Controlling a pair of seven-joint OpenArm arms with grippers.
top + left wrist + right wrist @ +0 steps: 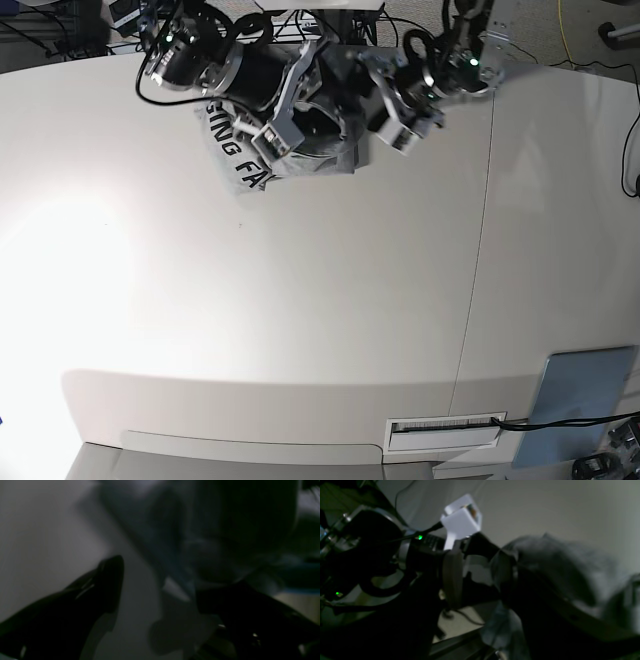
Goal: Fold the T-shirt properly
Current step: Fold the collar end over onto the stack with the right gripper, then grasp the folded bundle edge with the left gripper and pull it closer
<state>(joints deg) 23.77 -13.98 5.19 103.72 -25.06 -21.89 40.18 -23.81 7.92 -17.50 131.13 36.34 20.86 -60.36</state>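
Note:
The grey T-shirt lies bunched at the far middle of the white table, with black lettering showing on its left part. Both arms reach over it. My left gripper is at the bunch's right side. In the dark, blurred left wrist view its two black fingers stand apart, and a hanging strip of shirt runs down beside the right finger. My right gripper is high above the bunch. In the right wrist view its two dark fingers stand apart, with the cloth by the right one.
A flat blue-grey panel lies at the near right corner, with a white slotted strip beside it. A seam runs down the table right of centre. The left arm's wrist with its white camera block is close to the right gripper.

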